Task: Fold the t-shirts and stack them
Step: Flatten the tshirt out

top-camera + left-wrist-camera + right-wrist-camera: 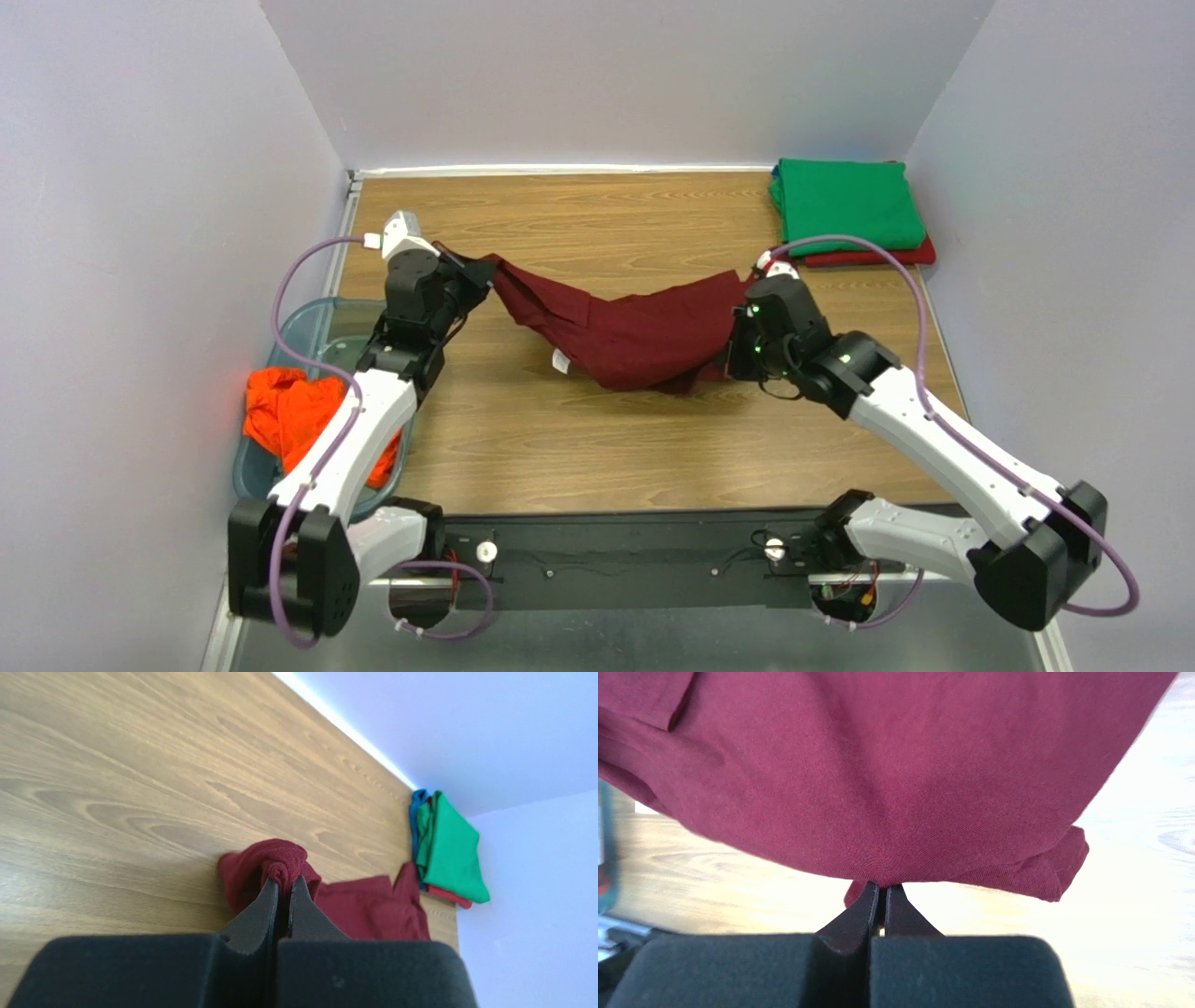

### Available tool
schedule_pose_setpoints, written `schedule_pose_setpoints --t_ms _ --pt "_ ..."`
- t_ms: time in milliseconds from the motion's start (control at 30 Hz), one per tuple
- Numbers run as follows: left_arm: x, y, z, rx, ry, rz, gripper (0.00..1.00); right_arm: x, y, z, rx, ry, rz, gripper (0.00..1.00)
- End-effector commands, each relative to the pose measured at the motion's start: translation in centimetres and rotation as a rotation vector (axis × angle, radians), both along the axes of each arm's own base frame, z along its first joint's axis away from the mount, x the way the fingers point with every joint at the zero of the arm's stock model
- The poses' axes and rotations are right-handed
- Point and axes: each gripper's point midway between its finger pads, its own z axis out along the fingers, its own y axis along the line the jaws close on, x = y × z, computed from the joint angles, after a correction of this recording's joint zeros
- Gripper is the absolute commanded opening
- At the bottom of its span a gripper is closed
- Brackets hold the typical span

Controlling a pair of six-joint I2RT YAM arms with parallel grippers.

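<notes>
Maroon t-shirt (631, 336) stretches across mid-frame, left pincer (284, 880) and right pincer (882, 890) each clamped on one end.

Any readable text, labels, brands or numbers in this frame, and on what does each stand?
Nothing here can be read.
The only label is a small white tag on the maroon t-shirt, too small in the top view to make out any lettering.
The two wrist views show no print, and none shows on the folded green t-shirt.

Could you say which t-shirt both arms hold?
The dark maroon cloth t-shirt, pinched by the left gripper and right gripper; the green cloth t-shirt lies folded, the orange cloth t-shirt crumpled.
</notes>
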Motion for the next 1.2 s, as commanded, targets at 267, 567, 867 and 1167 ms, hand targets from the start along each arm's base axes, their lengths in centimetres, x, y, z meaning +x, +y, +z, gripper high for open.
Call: schedule_pose_setpoints --t_ms 267,567,867,1167 --pt "-2.1 4.8 0.7 0.067 0.064 0.204 0.0 -6.5 0.8 2.2 0.057 0.17 0.251 0.01" --pt "0.4 7.6 -5.9 0.128 0.214 0.241 0.0 -11.8 -1.8 -6.4 -0.062 0.479 0.268 0.01" --pt "2.7 9.1 -8.3 0.156 0.281 0.271 0.0 -13.4 -2.0 -7.9 -0.037 0.54 0.256 0.05" --pt "4.8 7.1 -5.2 0.112 0.194 0.155 0.0 -3.4 -1.6 -2.8 -0.157 0.242 0.075 0.01"
